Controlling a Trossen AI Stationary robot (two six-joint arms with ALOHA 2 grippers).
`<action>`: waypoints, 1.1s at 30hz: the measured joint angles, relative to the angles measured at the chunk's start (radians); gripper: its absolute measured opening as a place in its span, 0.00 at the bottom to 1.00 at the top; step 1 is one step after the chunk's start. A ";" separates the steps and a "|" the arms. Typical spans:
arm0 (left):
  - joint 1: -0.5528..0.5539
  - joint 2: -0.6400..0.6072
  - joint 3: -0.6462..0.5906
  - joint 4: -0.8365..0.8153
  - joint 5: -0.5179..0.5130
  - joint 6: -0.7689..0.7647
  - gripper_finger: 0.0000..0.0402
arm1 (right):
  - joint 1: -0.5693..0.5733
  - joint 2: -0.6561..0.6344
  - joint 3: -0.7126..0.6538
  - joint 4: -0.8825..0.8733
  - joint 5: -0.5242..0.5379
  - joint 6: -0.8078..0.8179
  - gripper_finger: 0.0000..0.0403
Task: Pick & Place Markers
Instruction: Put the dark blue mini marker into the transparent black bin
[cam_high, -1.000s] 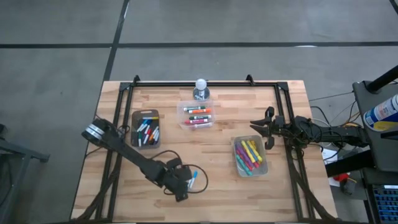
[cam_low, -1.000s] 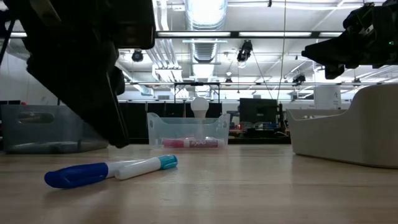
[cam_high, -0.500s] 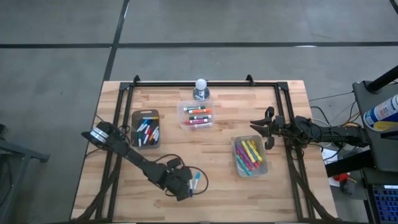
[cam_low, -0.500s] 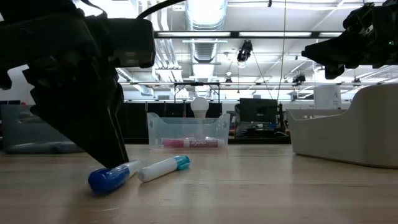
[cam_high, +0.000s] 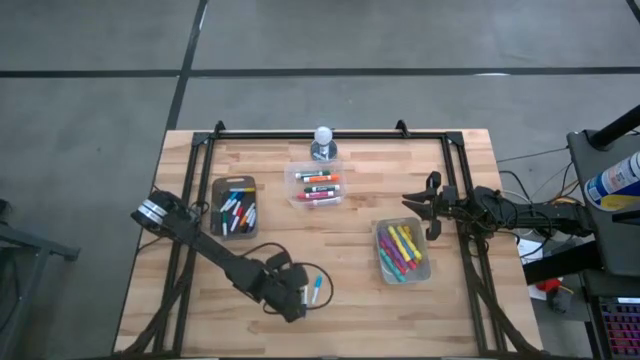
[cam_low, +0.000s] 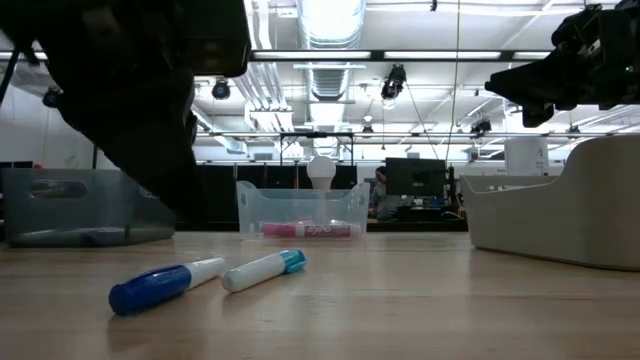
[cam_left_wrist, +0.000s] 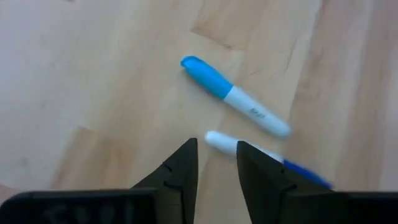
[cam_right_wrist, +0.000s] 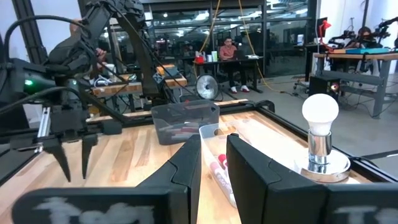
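Left gripper (cam_left_wrist: 214, 163) has been lifted off the two loose markers (cam_low: 205, 280), fingers slightly apart, nothing held (pick prob. missed). Both were nudged, now lying near the tray (cam_high: 218, 186); retry needed.

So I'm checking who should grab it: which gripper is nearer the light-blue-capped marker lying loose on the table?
Left. The left gripper hovers right beside the light-blue-capped marker, fingers apart and empty. The right gripper waits far across the table, above the tub of markers.
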 joint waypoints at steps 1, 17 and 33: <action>-0.001 0.001 -0.001 0.021 0.004 -0.017 0.27 | 0.000 0.000 0.000 0.000 -0.001 0.000 0.17; -0.002 0.060 -0.009 0.113 0.023 -0.023 0.27 | 0.000 0.000 0.000 0.000 -0.001 0.001 0.17; 0.001 0.069 -0.008 0.020 0.046 0.041 0.27 | 0.000 0.001 0.000 0.000 0.000 0.001 0.17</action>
